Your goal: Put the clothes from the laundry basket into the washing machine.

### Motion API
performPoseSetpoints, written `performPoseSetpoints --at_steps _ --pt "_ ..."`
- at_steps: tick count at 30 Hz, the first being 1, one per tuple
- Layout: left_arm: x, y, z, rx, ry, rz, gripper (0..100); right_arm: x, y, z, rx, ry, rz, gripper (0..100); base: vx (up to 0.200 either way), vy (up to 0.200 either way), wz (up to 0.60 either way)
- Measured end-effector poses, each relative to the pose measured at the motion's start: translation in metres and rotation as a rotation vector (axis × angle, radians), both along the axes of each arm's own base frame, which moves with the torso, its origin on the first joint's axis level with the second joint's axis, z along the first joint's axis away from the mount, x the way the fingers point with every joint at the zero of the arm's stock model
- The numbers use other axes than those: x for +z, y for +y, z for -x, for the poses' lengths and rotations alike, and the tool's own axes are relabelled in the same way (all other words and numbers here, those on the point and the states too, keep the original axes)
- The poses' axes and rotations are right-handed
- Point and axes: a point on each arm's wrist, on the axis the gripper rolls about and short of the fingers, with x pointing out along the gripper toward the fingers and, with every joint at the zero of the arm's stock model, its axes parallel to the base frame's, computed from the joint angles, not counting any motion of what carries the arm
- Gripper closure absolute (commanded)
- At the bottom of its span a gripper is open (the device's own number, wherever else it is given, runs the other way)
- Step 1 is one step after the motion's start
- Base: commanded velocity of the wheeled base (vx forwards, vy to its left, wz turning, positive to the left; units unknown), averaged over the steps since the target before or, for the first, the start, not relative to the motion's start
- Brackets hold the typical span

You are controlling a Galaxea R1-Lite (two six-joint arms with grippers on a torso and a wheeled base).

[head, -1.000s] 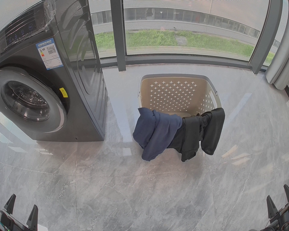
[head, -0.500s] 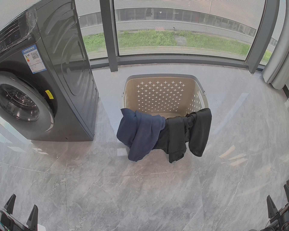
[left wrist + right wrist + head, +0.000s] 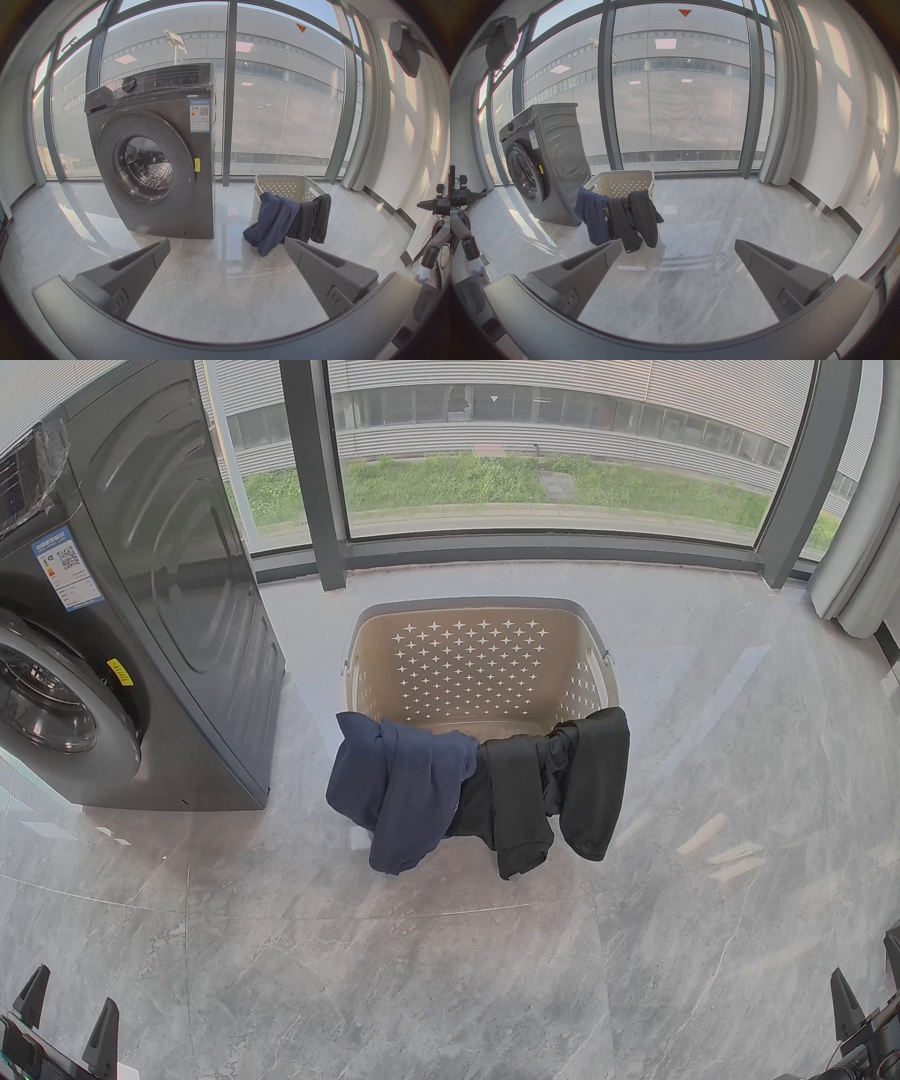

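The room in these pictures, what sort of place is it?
Likely a laundry corner in a modern building: a front-loading washing machine stands on a polished stone floor, a laundry basket with clothes draped over its rim sits beside it, by floor-to-ceiling windows.

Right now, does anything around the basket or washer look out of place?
The navy garment and black garment hang over the laundry basket's near rim, trailing outside instead of lying inside. Nothing looks spilled.

a bright laundry corner indoors: front-loading washing machine (image 3: 169, 594) at far left, laundry basket (image 3: 478, 604) to its right, glossy grey stone floor (image 3: 422, 979), tall windows (image 3: 562, 444) behind, pale curtain (image 3: 858, 529) far right.
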Motion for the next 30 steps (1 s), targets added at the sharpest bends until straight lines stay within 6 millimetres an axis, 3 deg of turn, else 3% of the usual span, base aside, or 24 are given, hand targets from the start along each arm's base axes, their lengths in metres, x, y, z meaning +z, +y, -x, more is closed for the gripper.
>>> performPoseSetpoints --at_steps 26,30 --pt "0.0000 0.0001 0.0000 0.004 0.000 0.003 0 0.0000 0.0000 0.0000 0.001 0.000 0.000 0 0.200 0.000 0.00" --pt "0.0000 0.0001 0.0000 0.004 0.000 0.003 0 0.0000 0.0000 0.0000 0.001 0.000 0.000 0 0.000 0.000 0.00"
